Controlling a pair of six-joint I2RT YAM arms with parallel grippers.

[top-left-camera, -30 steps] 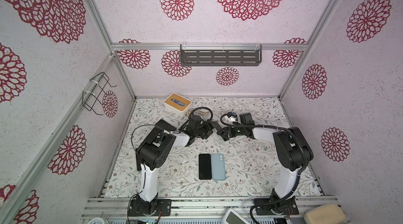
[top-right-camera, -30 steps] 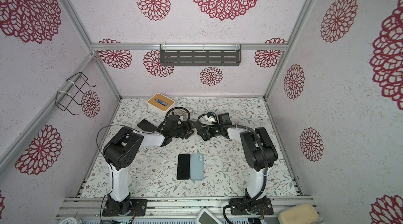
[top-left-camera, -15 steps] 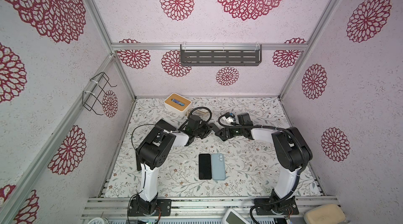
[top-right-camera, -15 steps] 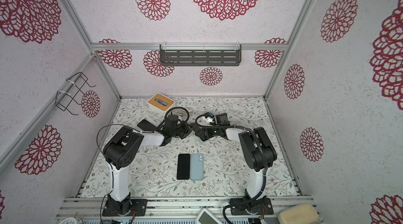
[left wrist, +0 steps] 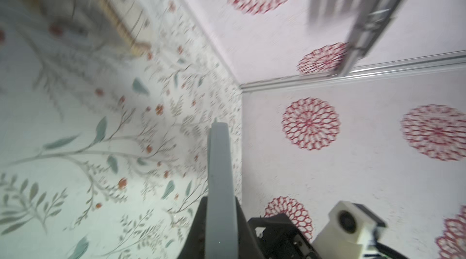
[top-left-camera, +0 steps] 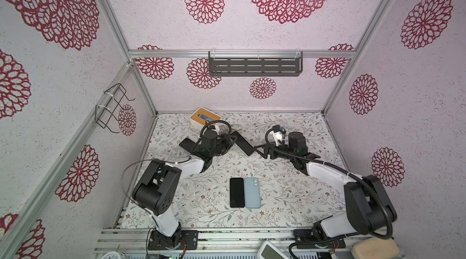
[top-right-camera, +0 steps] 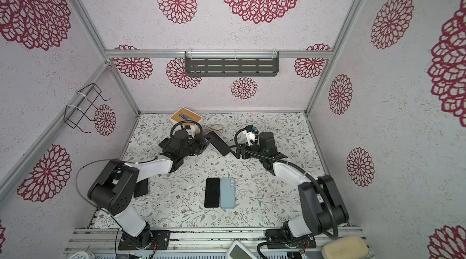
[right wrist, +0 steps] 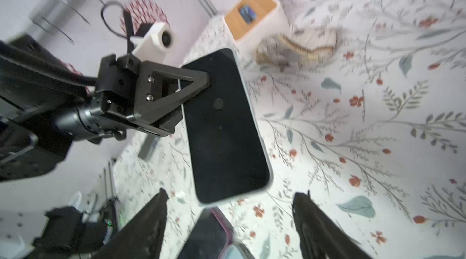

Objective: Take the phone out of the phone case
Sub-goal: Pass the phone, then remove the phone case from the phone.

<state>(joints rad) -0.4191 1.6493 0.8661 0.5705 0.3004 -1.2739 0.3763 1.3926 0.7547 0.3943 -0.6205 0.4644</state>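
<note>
Left claw (right wrist: 201, 81), open a second ago, is now clenched on one edge of the phone (right wrist: 222, 124), near the end farthest from the right claw. It holds the phone above the flowered table (top-left-camera: 290, 194), dark screen showing. The pale phone case (left wrist: 219, 169) is still wrapped round the phone, seen edge-on from the left wrist.

At the phone's free end, the right claw (right wrist: 230, 209) has its jaws spread to either side without touching it, slightly wider than before. This looks like a handover: the left claw anchors the phone so the right can work the case off. Beyond the left claw sits a wooden-topped tissue box (right wrist: 252, 10).
</note>
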